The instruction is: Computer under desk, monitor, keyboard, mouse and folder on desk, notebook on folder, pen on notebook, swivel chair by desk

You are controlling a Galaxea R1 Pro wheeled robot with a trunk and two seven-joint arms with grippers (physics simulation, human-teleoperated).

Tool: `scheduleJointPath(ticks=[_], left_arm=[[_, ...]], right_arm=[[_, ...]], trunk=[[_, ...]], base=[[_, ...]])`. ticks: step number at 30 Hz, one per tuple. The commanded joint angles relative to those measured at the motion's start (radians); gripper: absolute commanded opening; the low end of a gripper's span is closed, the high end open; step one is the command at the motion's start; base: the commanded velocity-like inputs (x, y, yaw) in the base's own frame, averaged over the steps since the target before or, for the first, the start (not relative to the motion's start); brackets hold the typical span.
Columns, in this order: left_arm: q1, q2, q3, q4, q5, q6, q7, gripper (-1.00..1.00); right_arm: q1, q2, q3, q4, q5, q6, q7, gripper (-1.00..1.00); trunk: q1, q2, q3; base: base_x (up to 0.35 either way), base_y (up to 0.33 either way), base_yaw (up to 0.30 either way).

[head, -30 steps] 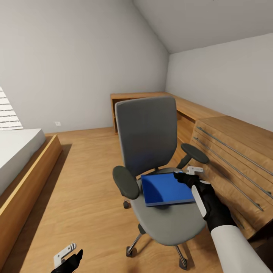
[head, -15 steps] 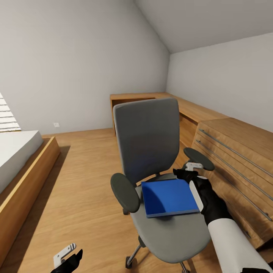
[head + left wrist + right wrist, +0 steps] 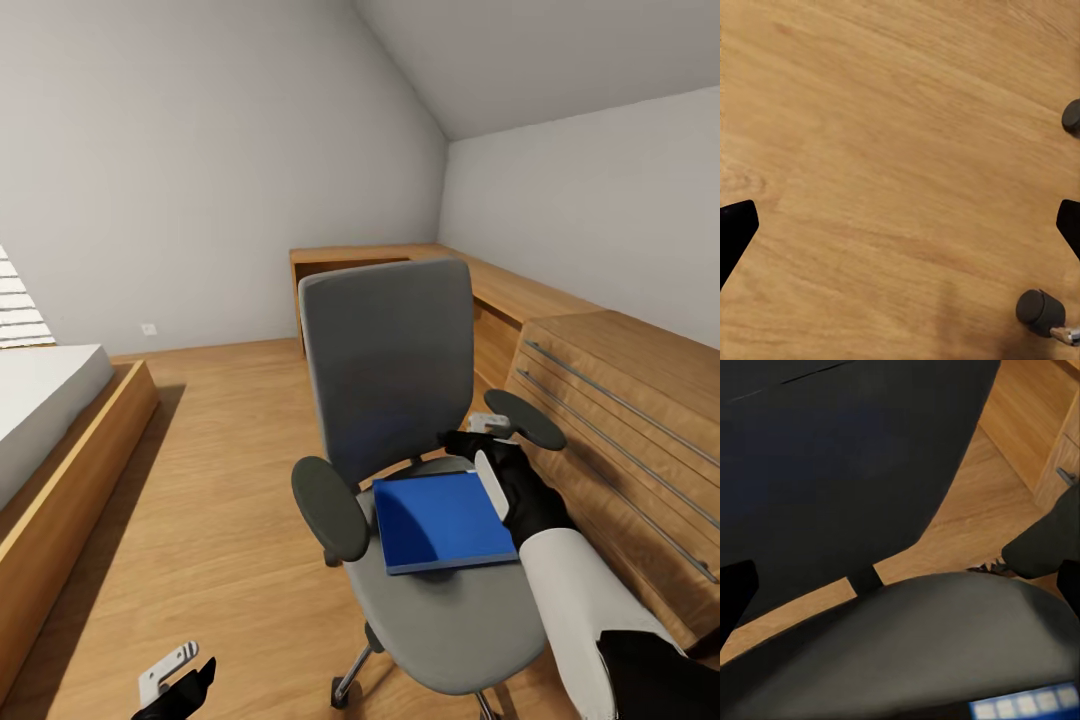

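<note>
Bright blue flat rectangular folder [image 3: 443, 522] lies flat on the seat of our grey upholstered swivel chair [image 3: 390, 370], between its black armrests. Our right gripper [image 3: 478, 432] hovers just past the folder's far right corner, fingers spread. Left gripper [image 3: 172, 680] hangs low over the wooden floor [image 3: 892, 165], fingers spread.

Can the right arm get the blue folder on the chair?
Probably yes. The right gripper hovers open just past the folder, which lies flat on the chair seat with nothing covering it.
</note>
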Motion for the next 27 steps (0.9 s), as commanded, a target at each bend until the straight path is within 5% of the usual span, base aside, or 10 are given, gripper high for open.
scheduleJointPath(ticks=[1,27], left_arm=[[0.0,0.0,-0.001,-0.002,0.01,0.005,0.003,1.0],[0.0,0.012,0.001,-0.002,0.008,0.005,0.001,1.0]], right_arm=[[-0.002,0.001,-0.002,0.001,-0.008,0.004,-0.006,1.0],[-0.006,-0.005,-0.005,0.158,-0.007,-0.053,-0.007,1.0]], trunk=[[0.0,0.0,-0.001],[0.0,0.0,-0.001]], base=[[0.0,0.0,0.0],[0.013,0.0,0.0]])
